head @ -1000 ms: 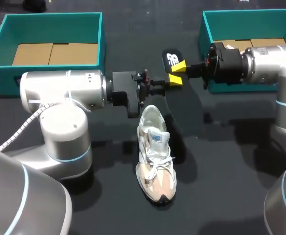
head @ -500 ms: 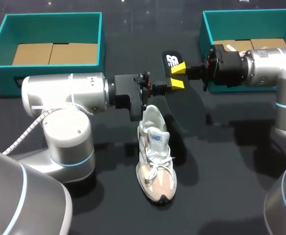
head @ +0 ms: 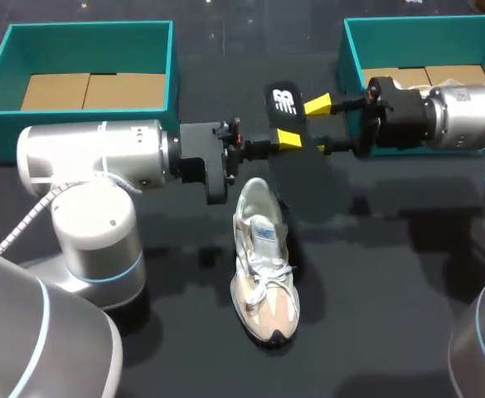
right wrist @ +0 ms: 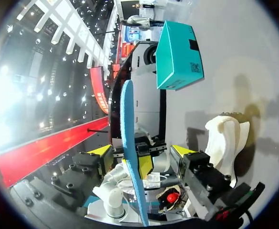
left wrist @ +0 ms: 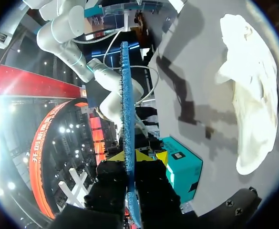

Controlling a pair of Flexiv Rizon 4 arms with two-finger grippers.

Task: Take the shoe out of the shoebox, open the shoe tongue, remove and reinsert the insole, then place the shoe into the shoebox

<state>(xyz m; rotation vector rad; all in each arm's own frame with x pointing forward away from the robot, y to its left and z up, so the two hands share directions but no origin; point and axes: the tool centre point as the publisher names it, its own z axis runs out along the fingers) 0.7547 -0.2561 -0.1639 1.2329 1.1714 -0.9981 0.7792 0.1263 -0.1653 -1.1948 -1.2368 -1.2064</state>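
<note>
A white and beige shoe (head: 263,261) lies on the dark table, toe toward the front edge. Above its heel, the black insole (head: 284,101) with a blue underside is held roughly flat in the air. My left gripper (head: 285,141) is shut on its long edge near the logo; in the left wrist view the blue edge of the insole (left wrist: 125,95) runs up from between the left gripper's (left wrist: 128,155) yellow tips. My right gripper (head: 318,127) stands open, its fingers wide on either side of the insole (right wrist: 127,143) without touching it. The right gripper (right wrist: 141,150) faces the left one.
One teal shoebox (head: 89,70) with a cardboard floor stands at the back left. A second teal shoebox (head: 424,50) sits at the back right, behind my right arm. The shoe (left wrist: 249,95) lies alone mid-table.
My right gripper has opened, let go of the insole and drawn back a little to the right. The left gripper closed on the insole and now holds it alone, shifted slightly left.
</note>
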